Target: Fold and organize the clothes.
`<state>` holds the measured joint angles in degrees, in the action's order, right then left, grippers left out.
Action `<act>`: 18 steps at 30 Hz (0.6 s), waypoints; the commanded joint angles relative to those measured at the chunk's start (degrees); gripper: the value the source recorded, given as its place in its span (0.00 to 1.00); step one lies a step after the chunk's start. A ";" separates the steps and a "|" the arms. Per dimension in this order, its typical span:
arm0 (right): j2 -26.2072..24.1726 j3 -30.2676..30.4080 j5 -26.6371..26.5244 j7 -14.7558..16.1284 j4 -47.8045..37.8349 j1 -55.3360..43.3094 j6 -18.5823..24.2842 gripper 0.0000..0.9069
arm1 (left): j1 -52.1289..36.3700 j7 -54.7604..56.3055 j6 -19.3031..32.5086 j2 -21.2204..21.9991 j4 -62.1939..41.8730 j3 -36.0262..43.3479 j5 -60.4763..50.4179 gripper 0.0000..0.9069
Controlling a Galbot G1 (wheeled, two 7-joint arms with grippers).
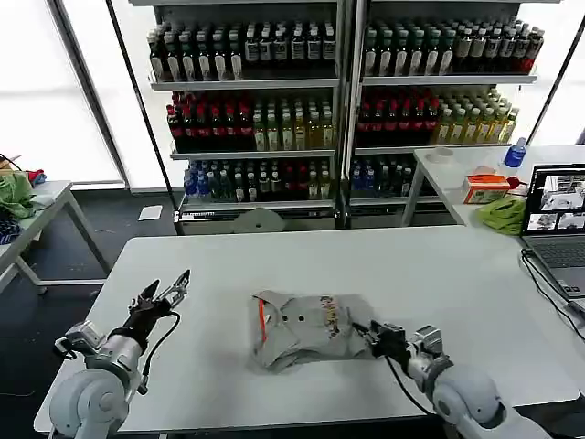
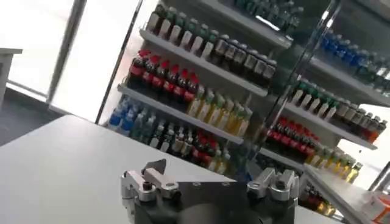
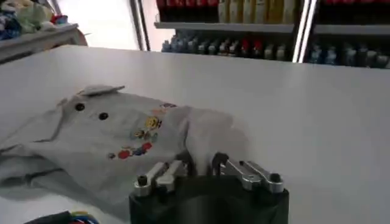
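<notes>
From the head, a folded grey shirt is seen mid-worktop; the right claw is set at its right edge, the left claw raised well left. At the left wrist, that claw is seen open, empty. At the right wrist, the claw is parted against soft, light cloth, best pinched at a folded edge.

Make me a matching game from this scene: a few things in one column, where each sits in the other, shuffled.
Things:
1. grey shirt
2. left tool
3. right tool
4. laptop

Places:
A. at the shirt's edge on the robot's right
B. folded at the table's middle
C. at the table's far right edge
D. raised over bare tabletop, apart from the shirt

Pairs: 1-B, 2-D, 3-A, 4-C
</notes>
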<state>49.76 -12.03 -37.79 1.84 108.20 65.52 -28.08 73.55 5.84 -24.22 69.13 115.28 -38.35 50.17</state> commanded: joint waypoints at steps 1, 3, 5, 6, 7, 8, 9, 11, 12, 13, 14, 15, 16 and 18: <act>-3.22 -11.69 3.61 -0.81 2.16 4.46 0.15 1.00 | 0.04 0.03 0.00 -0.50 0.25 -0.23 0.44 1.00; -2.93 -12.59 3.67 -1.28 2.59 4.34 0.86 1.00 | 0.06 -0.03 0.00 -0.60 0.32 -0.17 0.47 1.00; -1.96 -12.36 2.93 -2.41 3.43 3.50 3.93 1.00 | 0.10 -0.07 0.02 -0.63 0.31 -0.13 0.58 1.00; -1.33 -11.82 2.63 -2.72 3.96 2.79 4.58 1.00 | 0.08 -0.10 0.03 -0.64 0.20 -0.08 0.58 1.00; -0.75 -11.14 2.16 -2.79 4.39 1.83 5.26 1.00 | 0.07 -0.07 0.03 -0.65 0.15 -0.04 0.55 1.00; -0.49 -9.67 1.68 -2.60 4.75 1.29 6.42 1.00 | 0.10 -0.10 0.03 -0.62 0.20 0.04 0.55 1.00; 0.73 -6.32 1.95 -1.83 4.43 -0.65 9.04 1.00 | 0.19 -0.19 0.05 -0.58 0.25 0.09 0.56 1.00; 2.82 -1.57 4.57 -1.74 2.69 -3.11 10.92 1.00 | 0.24 -0.17 0.05 -0.35 0.20 0.19 0.47 1.00; 4.15 1.23 6.50 -1.90 1.40 -4.71 12.14 1.00 | 0.33 -0.17 0.06 -0.16 0.20 0.23 0.41 1.00; 4.68 2.20 7.52 -2.10 0.25 -5.84 13.15 1.00 | 0.41 -0.18 0.05 -0.12 0.23 0.27 0.40 1.00; 7.15 5.81 9.67 -2.79 -1.99 -7.46 15.58 1.00 | 0.58 -0.22 0.07 -0.07 0.28 0.27 0.36 1.00; 9.12 7.86 11.04 -3.53 -3.79 -8.38 17.34 1.00 | 0.63 -0.24 0.08 0.04 0.30 0.23 0.33 1.00; 10.62 9.45 11.70 -3.88 -4.45 -8.59 17.69 1.00 | 0.65 -0.23 0.08 0.06 0.28 0.19 0.30 1.00; 13.06 12.96 11.94 -5.55 -5.72 -8.38 18.18 1.00 | 0.72 -0.18 0.11 0.13 0.32 0.02 0.22 1.00</act>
<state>52.57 -14.12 -32.93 -0.50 109.03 63.17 -19.67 74.13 5.64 -24.16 69.16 115.51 -38.17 50.48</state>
